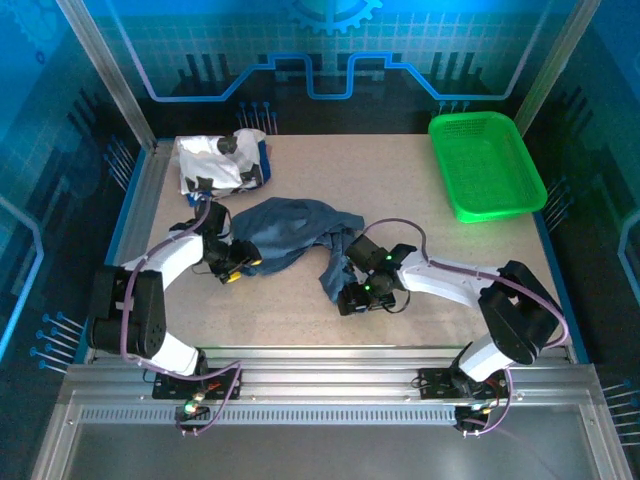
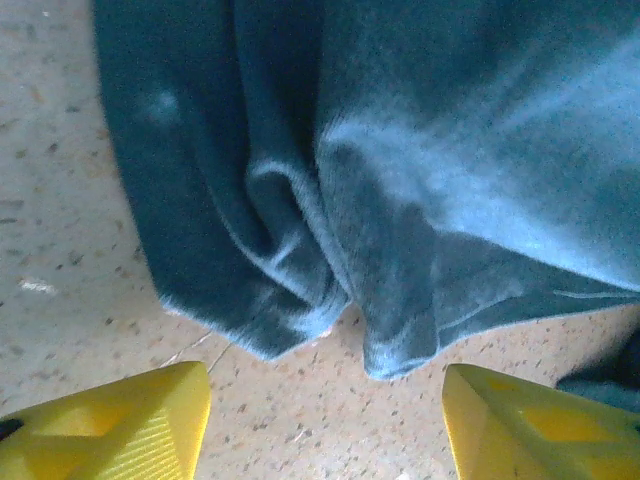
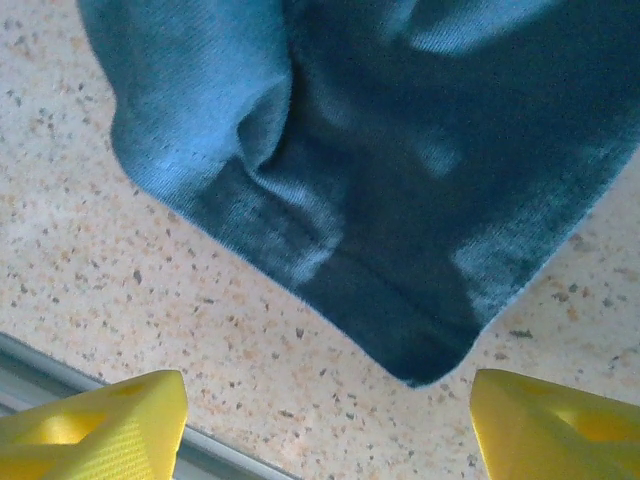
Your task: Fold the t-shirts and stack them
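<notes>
The left gripper [image 2: 325, 435] has its yellow fingers spread wide with nothing between them. It sits low over the speckled beige table [image 2: 60, 250], just short of a bunched hem of the large dark slate-blue cloth t-shirt [image 2: 420, 180]. The right gripper [image 3: 325, 440] is equally spread and empty, facing a drooping corner of that shirt. The shirt lies crumpled mid-table between the two arms, its layers doubled over each other. A pinch at either edge would likely catch several thicknesses or only a loose fold, and lifting would then raise a twisted wad rather than spread it flat. Uneven pulls could also drag it toward the white printed cloth t-shirt [image 1: 212, 160] heaped at the far left corner. The bright green plastic mesh basket [image 1: 487, 165] sits well apart at the far right.
</notes>
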You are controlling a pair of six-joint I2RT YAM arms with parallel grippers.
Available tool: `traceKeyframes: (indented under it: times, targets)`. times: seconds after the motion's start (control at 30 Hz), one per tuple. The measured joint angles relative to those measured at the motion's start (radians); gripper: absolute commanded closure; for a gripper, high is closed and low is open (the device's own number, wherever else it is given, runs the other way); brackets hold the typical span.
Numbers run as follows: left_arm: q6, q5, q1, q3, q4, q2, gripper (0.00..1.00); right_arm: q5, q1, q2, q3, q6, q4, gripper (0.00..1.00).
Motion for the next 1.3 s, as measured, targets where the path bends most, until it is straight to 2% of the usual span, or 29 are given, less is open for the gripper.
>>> traceKeyframes:
  times: [0.13,0.23,0.33,0.37,0.43,0.57,0.8,1.1,1.3]
  targets:
    - [-0.001,0.001,0.0,0.0,0.05,0.066,0.61,0.007,-0.019,0.035,0.001,0.009,0.021,0.37]
    - [0.003,0.016,0.005,0.02,0.064,0.126,0.78,0.021,-0.038,0.082,0.012,0.017,0.023,0.52]
    - [0.01,0.023,0.006,0.049,0.073,0.16,0.98,0.037,-0.058,0.129,0.049,0.032,-0.005,0.77]
    - [0.005,0.025,0.007,0.053,0.073,0.162,1.0,0.046,-0.063,0.136,0.059,0.036,-0.007,0.87]
    - [0.02,0.026,0.01,0.056,0.074,0.163,1.0,0.056,-0.074,0.141,0.063,0.047,-0.009,0.99]
    - [0.032,0.021,0.037,0.062,0.072,0.158,1.0,0.084,-0.125,0.113,0.063,0.068,-0.032,1.0]
    - [0.069,-0.009,0.124,0.143,0.018,0.049,1.0,0.113,-0.251,-0.113,0.119,0.072,-0.084,1.0]
    - [0.103,0.048,0.168,0.443,-0.043,-0.098,1.0,0.077,-0.421,-0.263,0.374,0.059,-0.097,1.0]
    - [0.09,0.112,0.238,0.704,-0.118,-0.095,1.0,0.006,-0.632,-0.284,0.578,0.02,-0.116,1.0]
